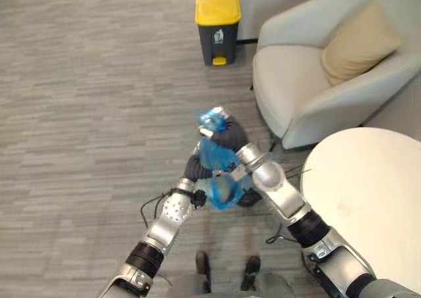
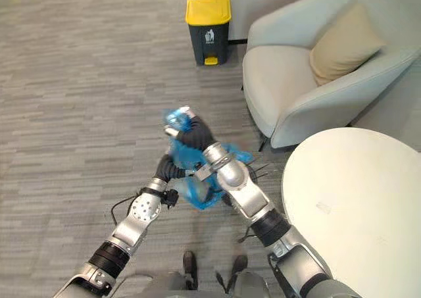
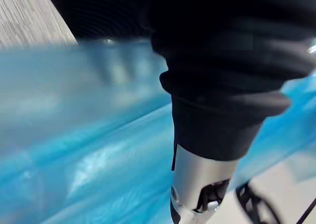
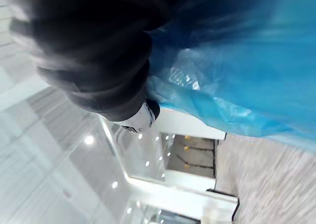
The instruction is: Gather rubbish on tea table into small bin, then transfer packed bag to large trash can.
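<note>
Left eye view: at frame centre the left hand (image 1: 196,168) rests against the blue bag (image 1: 222,191), its grasp impossible to tell. Just right, the right hand (image 1: 230,135) is curled round the bag's bunched neck. Best carry it high and steady toward the yellow-lidded large trash can (image 1: 218,35), upper centre, steering clear of the armchair (image 1: 289,81), upper right.

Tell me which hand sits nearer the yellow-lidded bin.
The right hand, at the blue plastic bag's bunched top; the left hand is farther back, beside the bag's body.

Crumpled blue bag (image 1: 222,191) aloft; yellow-lidded dark trash can (image 1: 218,35) upright, lid closed, well apart.
</note>
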`<state>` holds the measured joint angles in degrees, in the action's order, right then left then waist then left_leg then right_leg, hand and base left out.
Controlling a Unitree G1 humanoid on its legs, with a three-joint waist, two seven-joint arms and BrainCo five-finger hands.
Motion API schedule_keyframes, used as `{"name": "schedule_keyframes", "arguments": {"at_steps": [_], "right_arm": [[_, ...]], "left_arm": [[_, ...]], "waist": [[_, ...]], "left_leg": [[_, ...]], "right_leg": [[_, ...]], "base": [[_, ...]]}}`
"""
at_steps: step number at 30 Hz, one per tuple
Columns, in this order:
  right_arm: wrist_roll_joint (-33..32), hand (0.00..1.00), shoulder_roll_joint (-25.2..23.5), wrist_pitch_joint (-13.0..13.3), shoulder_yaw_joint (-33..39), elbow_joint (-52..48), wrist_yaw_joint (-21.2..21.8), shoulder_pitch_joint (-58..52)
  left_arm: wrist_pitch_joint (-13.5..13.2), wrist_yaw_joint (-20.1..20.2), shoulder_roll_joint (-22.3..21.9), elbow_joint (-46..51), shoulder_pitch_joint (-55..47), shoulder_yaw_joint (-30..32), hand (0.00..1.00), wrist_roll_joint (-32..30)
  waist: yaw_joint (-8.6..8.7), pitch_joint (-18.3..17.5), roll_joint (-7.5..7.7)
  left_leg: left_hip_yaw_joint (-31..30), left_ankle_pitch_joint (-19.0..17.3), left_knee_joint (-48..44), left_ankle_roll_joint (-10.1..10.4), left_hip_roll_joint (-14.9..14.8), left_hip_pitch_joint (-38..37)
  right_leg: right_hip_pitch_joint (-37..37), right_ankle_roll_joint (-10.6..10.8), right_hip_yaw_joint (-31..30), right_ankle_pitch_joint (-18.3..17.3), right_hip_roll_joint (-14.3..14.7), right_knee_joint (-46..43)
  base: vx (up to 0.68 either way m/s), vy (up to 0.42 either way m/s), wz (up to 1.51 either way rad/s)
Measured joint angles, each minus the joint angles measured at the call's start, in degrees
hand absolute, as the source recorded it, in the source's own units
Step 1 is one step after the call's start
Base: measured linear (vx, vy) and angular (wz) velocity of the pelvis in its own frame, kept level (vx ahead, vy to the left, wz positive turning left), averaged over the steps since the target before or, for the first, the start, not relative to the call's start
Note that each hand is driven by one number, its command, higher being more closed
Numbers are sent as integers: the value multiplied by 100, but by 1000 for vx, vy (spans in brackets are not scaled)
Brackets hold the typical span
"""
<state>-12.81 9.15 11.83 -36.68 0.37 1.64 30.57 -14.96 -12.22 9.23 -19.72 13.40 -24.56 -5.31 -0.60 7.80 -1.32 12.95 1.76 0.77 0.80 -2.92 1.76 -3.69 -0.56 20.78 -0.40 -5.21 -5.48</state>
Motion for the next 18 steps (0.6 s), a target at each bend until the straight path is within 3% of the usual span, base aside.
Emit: {"name": "schedule_keyframes", "arguments": {"at_steps": [3, 4, 14, 15, 18], "right_arm": [[-130, 100, -11, -114, -292, 0, 114, 16], [-200, 100, -9, -126, -377, 0, 126, 43], [-695, 100, -8, -320, -718, 0, 216, 183], [-681, 0, -8, -320, -768, 0, 217, 182], [-596, 0, -9, -314, -772, 0, 217, 182]], "left_arm": [[3, -2, -25, -210, 171, -84, 0, -1], [2, -7, -12, -320, 247, -81, 100, -2], [16, -132, 66, -586, 288, -80, 100, -167], [16, -188, 55, -585, 288, -76, 100, -167], [32, -286, 43, -584, 279, -62, 100, -164]], "waist": [[-5, -68, 53], [-7, -79, 71], [-16, -106, 94], [-19, -106, 94], [-18, -106, 93]], "left_leg": [[5, 83, 140, -1, 4, -108], [7, 111, 236, 2, -2, -152], [123, 312, 463, 83, -87, -264], [117, 326, 466, 96, -101, -263], [94, 352, 467, 89, -126, -281]], "right_leg": [[61, 0, -75, 63, 31, 81], [57, 3, -97, 87, 56, 96], [163, -73, -226, 384, 238, 476], [169, -93, -224, 398, 256, 495], [241, -118, -210, 446, 307, 605]], "base": [[-78, 32, -8], [-94, 9, -8], [-48, 2, -8], [0, 0, 0], [12, 1, 1]]}}
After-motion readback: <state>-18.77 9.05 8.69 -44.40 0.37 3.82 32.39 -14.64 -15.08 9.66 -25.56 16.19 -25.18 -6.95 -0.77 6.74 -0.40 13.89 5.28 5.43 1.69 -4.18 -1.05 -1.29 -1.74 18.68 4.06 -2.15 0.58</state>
